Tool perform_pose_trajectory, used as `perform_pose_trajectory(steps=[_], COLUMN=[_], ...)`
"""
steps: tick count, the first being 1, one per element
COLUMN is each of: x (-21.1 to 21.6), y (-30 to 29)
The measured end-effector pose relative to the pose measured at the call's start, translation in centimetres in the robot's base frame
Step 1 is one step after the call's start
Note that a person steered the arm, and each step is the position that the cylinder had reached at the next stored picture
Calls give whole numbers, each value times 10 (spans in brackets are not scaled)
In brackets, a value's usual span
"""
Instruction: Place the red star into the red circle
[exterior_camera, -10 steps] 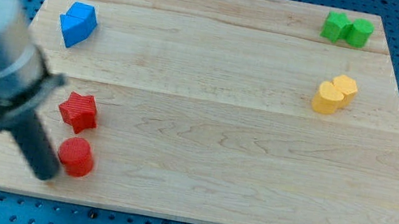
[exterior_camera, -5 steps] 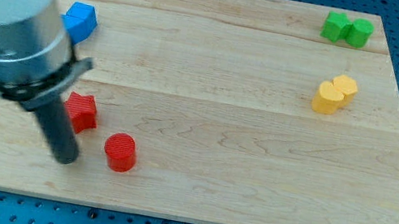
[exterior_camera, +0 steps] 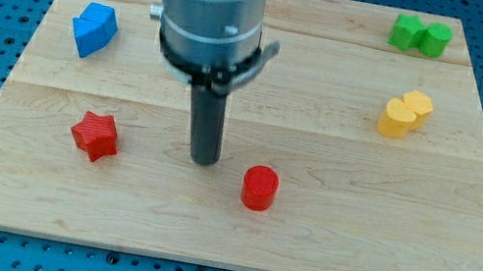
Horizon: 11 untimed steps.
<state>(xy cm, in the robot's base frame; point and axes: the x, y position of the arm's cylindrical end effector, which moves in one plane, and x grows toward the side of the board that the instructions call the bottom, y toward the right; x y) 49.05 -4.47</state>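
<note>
The red star (exterior_camera: pixel 95 136) lies on the wooden board (exterior_camera: pixel 344 233) at the view's lower left. The red circle (exterior_camera: pixel 260 188) stands below the board's middle, well to the right of the star. My tip (exterior_camera: pixel 204 159) rests on the board between them, closer to the circle, a short way up and left of it. It touches neither block.
Two blue blocks lie together at the upper left. Two green blocks (exterior_camera: pixel 420 35) sit together at the top right. Two yellow blocks (exterior_camera: pixel 405 114) sit together below them at the right.
The red circle has slid right, from beside the star to below the board's middle. My tip moved right with it and now stands off it. The star stayed put.
</note>
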Motion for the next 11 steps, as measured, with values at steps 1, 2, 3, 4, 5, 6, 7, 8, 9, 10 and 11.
perform_pose_trajectory(steps=[1, 2, 3, 4, 5, 6, 7, 8, 9, 10, 11], x=[-23, -24, -5, 14, 34, 30, 46, 66, 66, 66, 58], y=[-58, -141, -162, -98, -34, -58, -81, -61, -18, 9, 6])
